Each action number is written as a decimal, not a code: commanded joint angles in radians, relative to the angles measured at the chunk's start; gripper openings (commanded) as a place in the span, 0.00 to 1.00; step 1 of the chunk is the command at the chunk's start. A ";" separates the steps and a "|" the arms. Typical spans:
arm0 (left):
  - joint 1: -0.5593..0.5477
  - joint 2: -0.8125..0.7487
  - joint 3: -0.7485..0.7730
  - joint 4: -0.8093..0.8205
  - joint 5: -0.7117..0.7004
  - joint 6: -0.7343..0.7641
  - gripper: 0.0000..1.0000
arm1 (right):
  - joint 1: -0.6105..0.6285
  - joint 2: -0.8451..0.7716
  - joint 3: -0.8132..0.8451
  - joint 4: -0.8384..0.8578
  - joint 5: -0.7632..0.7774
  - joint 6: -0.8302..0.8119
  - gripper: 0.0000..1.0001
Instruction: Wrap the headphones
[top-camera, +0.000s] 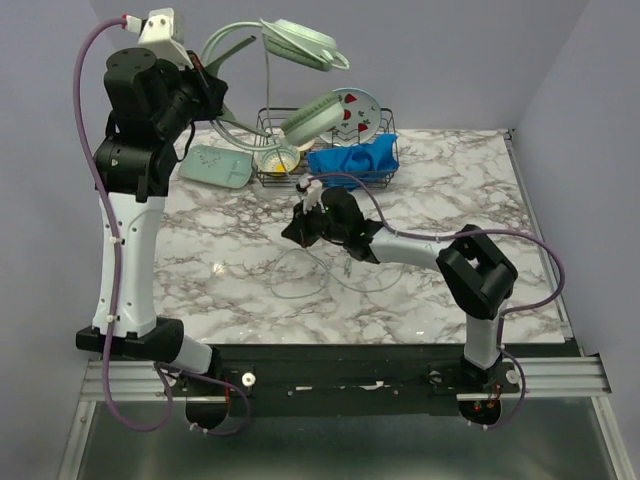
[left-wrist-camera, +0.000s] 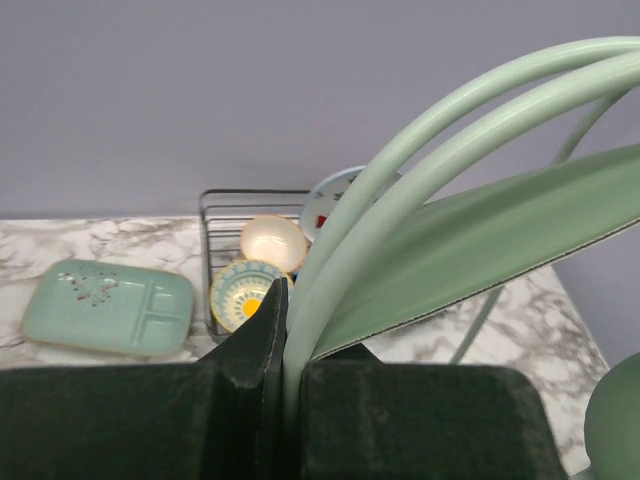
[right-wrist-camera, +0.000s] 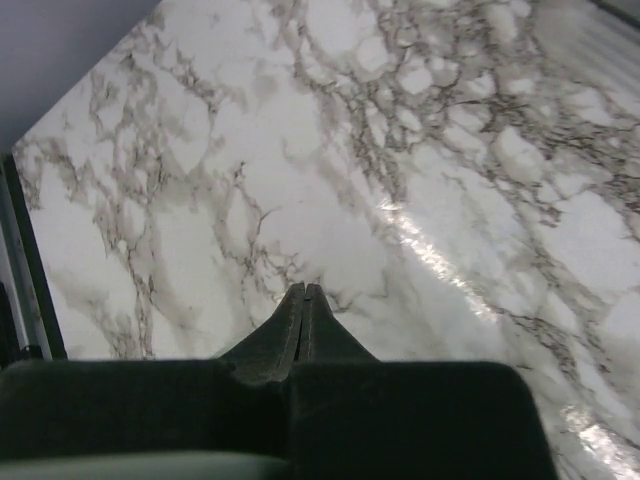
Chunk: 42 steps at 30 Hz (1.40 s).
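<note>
The pale mint-green headphones (top-camera: 300, 42) hang high over the table's back left, one ear cup up and the other (top-camera: 312, 118) lower by the rack. My left gripper (top-camera: 205, 85) is raised and shut on the headband; in the left wrist view the headband (left-wrist-camera: 450, 120) runs out from between my fingers (left-wrist-camera: 285, 320). The thin cable (top-camera: 300, 285) drops to the table and loops on the marble. My right gripper (top-camera: 300, 232) sits low over that loop with the cable running to it. In the right wrist view its jaws (right-wrist-camera: 305, 290) are pressed together and no cable shows at the tips.
A flat mint tray (top-camera: 215, 165) lies at the back left, also in the left wrist view (left-wrist-camera: 108, 308). A wire rack (top-camera: 268, 122) at the back holds bowls (left-wrist-camera: 245, 290), a plate (top-camera: 358, 110) and a blue cloth (top-camera: 355, 158). Walls close the back and sides.
</note>
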 joint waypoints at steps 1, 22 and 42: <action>0.130 0.061 -0.030 0.187 -0.124 -0.080 0.00 | 0.098 -0.041 0.037 -0.222 0.088 -0.167 0.01; 0.014 0.042 -0.650 0.840 -0.514 0.754 0.00 | 0.271 -0.287 0.255 -0.846 0.710 -0.414 0.01; -0.267 -0.212 -0.908 0.314 -0.062 1.027 0.00 | -0.012 -0.434 0.295 -0.917 0.906 -0.554 0.01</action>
